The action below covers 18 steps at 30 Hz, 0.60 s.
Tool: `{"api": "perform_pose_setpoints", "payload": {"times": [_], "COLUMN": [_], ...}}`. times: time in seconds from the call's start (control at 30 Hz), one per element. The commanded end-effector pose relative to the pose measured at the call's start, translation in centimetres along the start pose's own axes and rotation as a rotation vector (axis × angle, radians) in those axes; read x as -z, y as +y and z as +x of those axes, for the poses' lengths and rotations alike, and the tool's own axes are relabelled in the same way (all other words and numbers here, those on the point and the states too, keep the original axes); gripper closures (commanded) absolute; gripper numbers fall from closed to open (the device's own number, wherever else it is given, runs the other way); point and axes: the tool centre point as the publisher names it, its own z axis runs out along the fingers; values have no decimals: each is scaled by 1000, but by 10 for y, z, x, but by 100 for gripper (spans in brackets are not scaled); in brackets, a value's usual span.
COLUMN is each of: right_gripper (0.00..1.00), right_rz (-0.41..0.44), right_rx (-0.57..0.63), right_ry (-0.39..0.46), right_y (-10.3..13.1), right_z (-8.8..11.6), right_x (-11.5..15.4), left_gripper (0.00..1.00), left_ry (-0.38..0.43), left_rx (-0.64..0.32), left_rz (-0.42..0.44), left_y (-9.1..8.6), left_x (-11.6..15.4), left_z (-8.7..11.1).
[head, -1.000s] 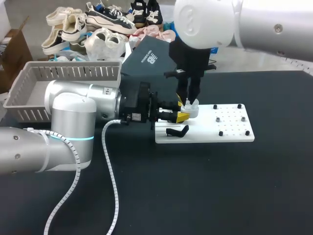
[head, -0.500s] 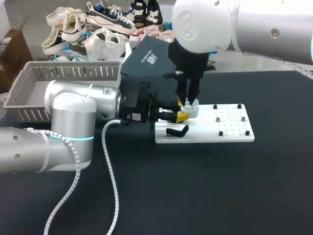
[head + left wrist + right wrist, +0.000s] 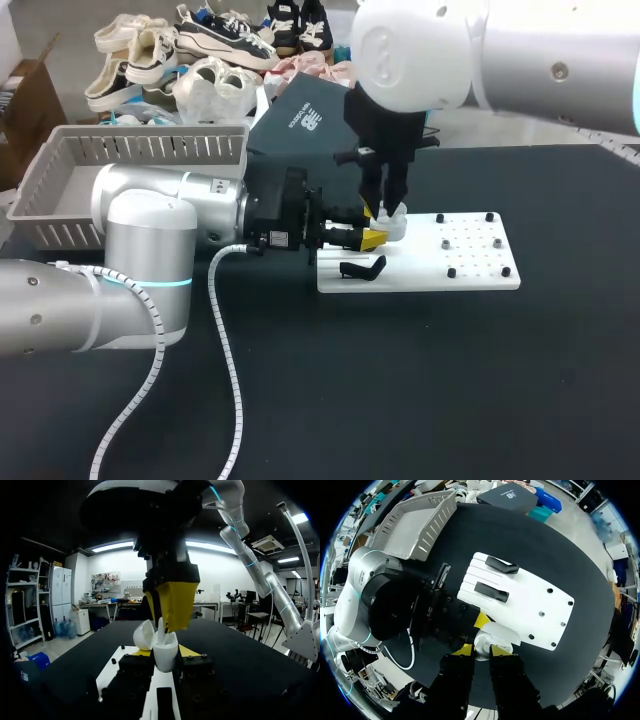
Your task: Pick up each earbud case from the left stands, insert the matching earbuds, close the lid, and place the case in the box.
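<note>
**Head view.** The left arm's gripper (image 3: 368,238) reaches in level from the left and clamps a small white plastic earbud case (image 3: 392,226) at the left end of a flat white board (image 3: 480,275) on the black table. The right arm's gripper (image 3: 386,207) hangs straight down over the case. The line between the two is vertical, and the right arm looks to be the one placed to load the case. A black curved stand (image 3: 362,268) lies bare on the board beside the left gripper. The grey slotted plastic box (image 3: 130,150) sits well apart at the far left, and no case shows in the part of it that can be seen.

**Left wrist view.** The case (image 3: 165,661) stands upright between the left gripper's (image 3: 165,651) yellow tips, touched from both sides. Its rounded white lid (image 3: 144,635) is swung open to one side. A slim white piece (image 3: 161,624), probably an earbud, rises from the open mouth just under the right gripper (image 3: 171,615).

**Right wrist view.** From above, the case (image 3: 495,634) sits just ahead of the right gripper (image 3: 482,651), which is nearly touching it. Whether that gripper grips anything cannot be told. The black curved stand (image 3: 491,591) and a second black stand (image 3: 501,565) lie bare at the board's (image 3: 530,605) left end. The box (image 3: 415,522) lies beyond them, far and left.
</note>
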Motion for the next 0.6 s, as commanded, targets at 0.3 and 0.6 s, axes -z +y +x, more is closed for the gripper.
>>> {"api": "perform_pose_setpoints", "payload": {"times": [0.3,0.6], "right_gripper": [75,64], "right_rz": [14,22], "right_rx": [1,4], "right_ry": [7,-3], "right_y": [1,2], "right_z": [-3,-4], "right_x": [-3,2], "left_gripper": [100,100], "left_ry": [-1,-1], "left_rx": [-1,-1], "left_rz": [0,0], "left_y": [1,1], "left_x": [0,0], "left_z": [0,0]}}
